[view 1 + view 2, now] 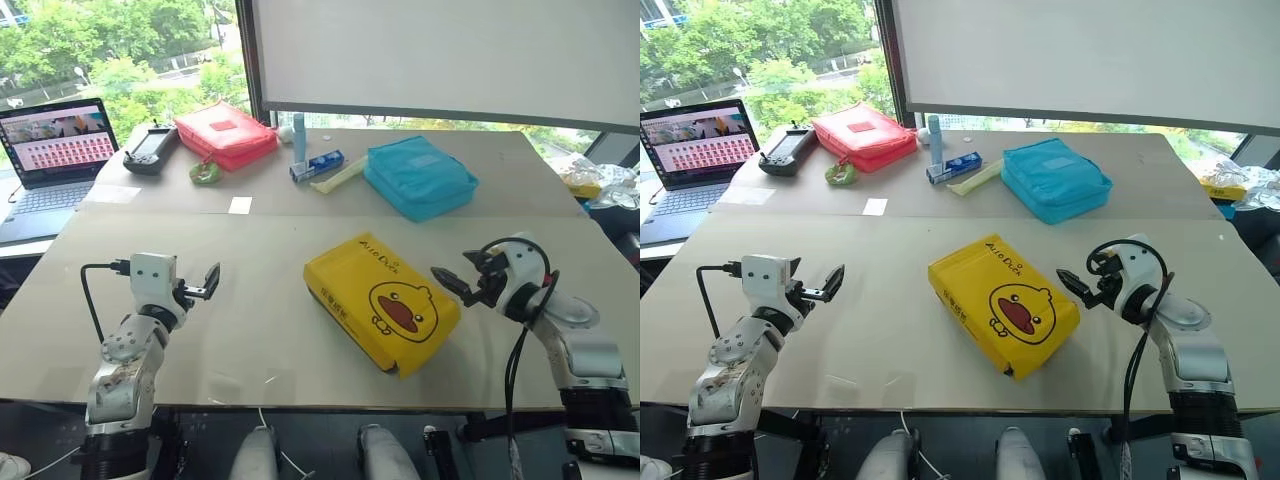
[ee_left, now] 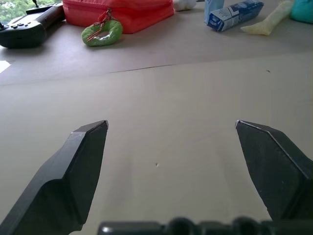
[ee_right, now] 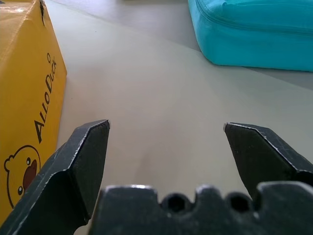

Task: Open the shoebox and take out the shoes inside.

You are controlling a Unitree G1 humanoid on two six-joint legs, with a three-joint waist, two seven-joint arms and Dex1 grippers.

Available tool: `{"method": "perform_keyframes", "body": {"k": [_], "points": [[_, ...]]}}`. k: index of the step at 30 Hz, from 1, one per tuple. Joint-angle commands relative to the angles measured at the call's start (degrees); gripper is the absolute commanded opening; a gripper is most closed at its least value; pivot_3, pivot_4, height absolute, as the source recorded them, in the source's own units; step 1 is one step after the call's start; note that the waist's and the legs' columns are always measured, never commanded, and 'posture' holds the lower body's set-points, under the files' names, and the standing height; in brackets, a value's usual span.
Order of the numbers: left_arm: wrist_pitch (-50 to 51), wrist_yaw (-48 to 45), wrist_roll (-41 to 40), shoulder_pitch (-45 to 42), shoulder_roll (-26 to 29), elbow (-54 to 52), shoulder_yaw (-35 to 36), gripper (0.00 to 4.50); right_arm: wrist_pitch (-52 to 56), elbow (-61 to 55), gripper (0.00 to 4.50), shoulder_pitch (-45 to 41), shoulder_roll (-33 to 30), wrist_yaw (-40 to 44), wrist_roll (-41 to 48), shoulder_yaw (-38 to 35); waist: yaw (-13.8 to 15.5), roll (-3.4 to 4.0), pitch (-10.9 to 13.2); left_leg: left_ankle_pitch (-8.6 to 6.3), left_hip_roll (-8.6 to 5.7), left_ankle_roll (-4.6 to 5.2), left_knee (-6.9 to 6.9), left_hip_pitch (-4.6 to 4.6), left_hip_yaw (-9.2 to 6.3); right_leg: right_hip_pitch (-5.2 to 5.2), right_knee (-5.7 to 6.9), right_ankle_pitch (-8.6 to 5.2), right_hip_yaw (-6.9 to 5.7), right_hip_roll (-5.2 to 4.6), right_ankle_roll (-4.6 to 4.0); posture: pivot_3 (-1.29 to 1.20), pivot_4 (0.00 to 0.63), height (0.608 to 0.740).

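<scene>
I see the yellow cardboard shoebox with the duck-face lid (image 1: 383, 312) lying closed and askew near the front edge of the beige surface (image 1: 250, 300). My left gripper (image 1: 207, 283) and right gripper (image 1: 447, 281) flank it, jaws wide and empty, bare surface around both. The blue fabric pouch (image 1: 419, 176) sits behind.

A lab or office test bench: plain tables (image 1: 150, 330) by a big window (image 1: 120, 50) with trees outside, an open laptop (image 1: 55, 150) and handheld controller (image 1: 150, 147) far beyond the jaws
</scene>
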Motion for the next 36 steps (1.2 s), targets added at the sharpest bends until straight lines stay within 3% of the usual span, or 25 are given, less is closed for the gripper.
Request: {"method": "perform_keyframes", "body": {"k": [1, 3, 6, 11, 14, 15, 16, 17, 18, 25, 28, 34, 36], "points": [[-2.3, -2.8, -0.8, -4.7, 1.9, 3.6, 0.5, 4.50, 1.9, -5.2, 4.43, 0.6, -3.3, -0.6, 0.9, -4.1, 0.0, 0.00, 0.0, 0.00, 0.00, 0.00, 0.00, 0.00, 0.00, 0.00, 0.00, 0.00, 0.00, 0.00, 0.00, 0.00, 0.150, 0.729], [-4.2, -8.1, -0.2, -11.2, 5.4, 11.7, -1.4, 4.50, 6.9, -12.4, 4.43, 4.4, -8.6, -0.5, 0.8, -8.0, 1.0, 0.04, 0.1, 0.00, -0.04, 0.00, 0.00, -0.04, -0.03, -0.02, 0.06, 0.00, 0.00, 0.00, 0.00, 0.00, 0.150, 0.729], [-11.2, -13.0, 3.8, -22.3, 8.1, 27.6, -5.8, 3.79, 14.7, -22.9, 3.68, 13.7, -13.5, 0.6, 2.2, -14.7, 2.4, 0.02, 0.0, 0.03, -0.04, -0.04, -0.07, -0.45, -0.06, -0.55, 0.06, 0.01, -0.04, -0.01, -0.02, 0.00, 0.150, 0.729], [-21.1, -19.0, 6.6, -36.5, 7.3, 47.2, -9.2, 2.12, 24.6, -35.4, 2.07, 24.0, -14.6, 0.2, 5.2, -21.9, 2.8, -0.31, 0.0, 0.07, -0.02, -0.12, 0.00, -0.52, -0.05, -0.19, -0.12, -0.04, -0.08, -0.01, 0.06, 0.00, 0.150, 0.729], [-26.9, -23.0, 8.3, -43.9, 4.6, 57.4, -11.9, 1.04, 31.1, -43.0, 0.91, 30.3, -13.4, 0.9, 9.0, -24.1, 2.9, -0.38, 0.0, 0.07, -0.03, -0.11, -0.03, -0.68, -0.05, -0.32, -0.11, -0.08, -0.12, -0.04, 0.12, 0.00, 0.150, 0.729], [-28.5, -24.3, 8.5, -45.6, 3.4, 60.1, -12.5, 1.04, 32.8, -44.9, 0.91, 31.5, -12.4, 0.7, 10.6, -24.6, 3.0, -0.39, 0.1, 0.07, -0.02, -0.11, -0.06, -0.72, -0.07, -0.38, -0.08, -0.08, -0.16, -0.04, 0.12, 0.00, 0.150, 0.729], [-30.0, -25.0, 9.1, -47.0, 2.3, 62.5, -13.2, 0.46, 34.2, -46.0, 0.31, 32.4, -11.9, 0.7, 11.8, -24.7, 3.0, -0.39, 0.1, 0.08, -0.02, -0.11, -0.07, -0.78, -0.09, -0.46, -0.03, -0.08, -0.18, -0.03, 0.13, 0.00, 0.150, 0.729], [-31.5, -25.6, 10.3, -48.1, 1.1, 64.7, -14.5, 0.20, 35.2, -47.0, 0.07, 33.7, -11.7, 0.9, 12.4, -24.1, 3.0, -0.40, 0.1, 0.08, -0.02, -0.11, -0.09, -0.81, -0.13, -0.49, -0.03, -0.08, -0.20, -0.03, 0.13, 0.00, 0.150, 0.729], [-32.6, -26.0, 11.7, -49.0, 0.0, 66.7, -15.9, 0.04, 35.8, -47.8, 0.00, 34.9, -12.0, 0.9, 12.3, -23.3, 3.0, -0.40, 0.1, 0.08, -0.01, -0.10, -0.05, -0.85, -0.13, -0.50, -0.03, -0.08, -0.22, -0.02, 0.13, 0.00, 0.150, 0.729], [-32.9, -29.3, 15.4, -49.1, -8.4, 69.1, -21.5, 0.04, 40.8, -51.3, 0.00, 33.7, -12.0, 0.9, 17.7, -20.0, 3.0, -0.47, 0.1, 0.09, -0.03, -0.14, 0.11, -0.87, -0.14, -0.45, 0.00, -0.07, -0.20, -0.03, 0.13, 0.00, 0.150, 0.729], [-28.8, -31.6, 15.1, -46.6, -11.2, 66.3, -22.9, 0.04, 39.4, -49.5, 0.00, 28.0, -10.5, -1.4, 18.3, -16.5, 2.5, -0.48, 0.1, 0.10, -0.02, -0.14, 0.15, -0.86, -0.16, -0.43, 0.03, -0.07, -0.20, -0.03, 0.13, 0.00, 0.150, 0.729], [-13.2, -42.8, 11.4, -35.6, -10.6, 45.6, -27.4, 0.04, 35.0, -42.4, 0.00, 18.5, -8.3, -2.5, 16.1, -7.1, 0.9, -0.48, 0.1, 0.11, 0.03, -0.13, 0.18, -0.79, -0.21, -0.38, 0.09, -0.02, -0.20, 0.02, 0.09, 0.00, 0.150, 0.729], [-7.0, -46.6, 11.0, -29.7, -5.6, 36.2, -29.3, 0.04, 31.1, -36.2, 0.00, 13.5, -9.4, -1.1, 12.6, -2.9, 0.4, -0.41, 0.1, 0.12, 0.03, -0.10, 0.11, -0.77, -0.22, -0.38, 0.13, -0.02, -0.20, 0.05, 0.09, 0.00, 0.150, 0.729]]}}
